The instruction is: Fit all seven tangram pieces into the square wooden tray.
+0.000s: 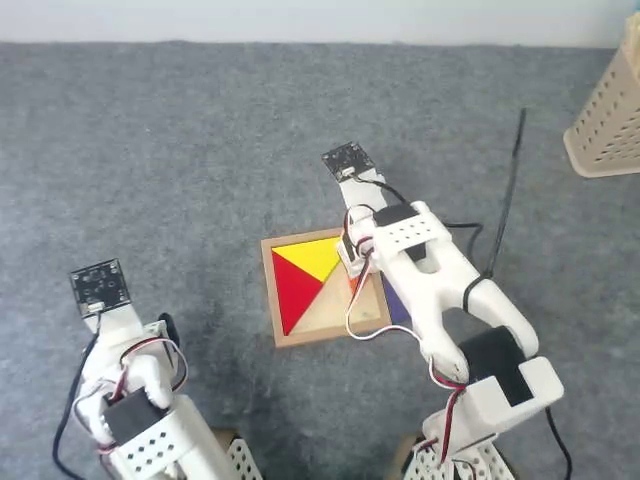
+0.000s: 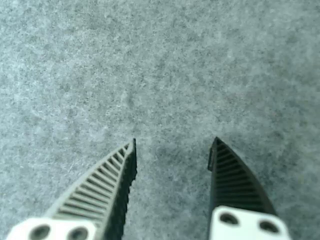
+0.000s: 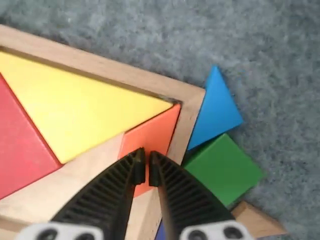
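Because fingertips meet with nothing between them, right hand [image 3: 144, 160] reads as clenched, tips at orange piece [image 3: 155, 131] in corner of wooden tray [image 3: 100, 67]; likely nudging it flush, not lifting. Yellow triangle [image 3: 80, 107], red piece [image 3: 20, 150]: seated alongside, edges meeting. Blue triangle [image 3: 215, 110], green square [image 3: 222, 167]: outside, just beside rim, not yet placed. Left hand [image 2: 172, 150]: released, jaws spread, apparently parked clear of work. Bench [image 1: 180, 150]: grey felt covering. Slatted basket [image 1: 610, 110]: far corner, well apart.
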Motion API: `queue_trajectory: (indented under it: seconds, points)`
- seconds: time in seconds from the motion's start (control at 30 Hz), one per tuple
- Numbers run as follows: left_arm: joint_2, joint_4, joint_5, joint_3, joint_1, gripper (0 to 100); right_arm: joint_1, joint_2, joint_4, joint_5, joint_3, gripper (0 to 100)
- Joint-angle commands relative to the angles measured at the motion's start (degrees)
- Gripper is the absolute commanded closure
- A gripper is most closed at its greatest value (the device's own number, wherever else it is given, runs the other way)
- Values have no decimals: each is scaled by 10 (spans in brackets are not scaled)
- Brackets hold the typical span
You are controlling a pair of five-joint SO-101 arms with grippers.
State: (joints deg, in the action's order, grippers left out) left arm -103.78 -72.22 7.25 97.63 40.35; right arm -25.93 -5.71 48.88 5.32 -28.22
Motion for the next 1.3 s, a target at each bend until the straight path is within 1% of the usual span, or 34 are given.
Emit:
queue_trajectory:
  seconds: [0.0,0.2,0.43,0.53,0.67,0.8,0.83,0.93,1.0,1.07,1.13,1.27]
  points:
    - [-6,-2,-5,-11,-2,775,14,5,-12,9,17,990]
    - [-6,-2,-5,-11,-2,775,12,34,1,5,26,988]
    - [-6,-2,-5,-11,-2,775,17,198,81,5,9,988]
    - [-6,-2,-5,-11,-2,775,42,254,121,12,-11,988]
    - [-6,-2,-5,-11,-2,775,97,268,191,75,-18,988]
    - [-6,-2,-5,-11,-2,775,143,268,182,90,-63,986]
    - [-6,-2,-5,-11,-2,775,148,268,173,88,-75,971]
    - [-6,-2,-5,-11,-2,775,151,267,152,68,-103,878]
    - [-6,-2,-5,-11,-2,775,149,267,143,10,-110,835]
    - [-6,-2,-5,-11,-2,775,152,267,141,-51,-108,842]
    - [-6,-2,-5,-11,-2,775,152,266,131,-90,-108,853]
    - [-6,-2,-5,-11,-2,775,154,220,113,-99,-95,854]
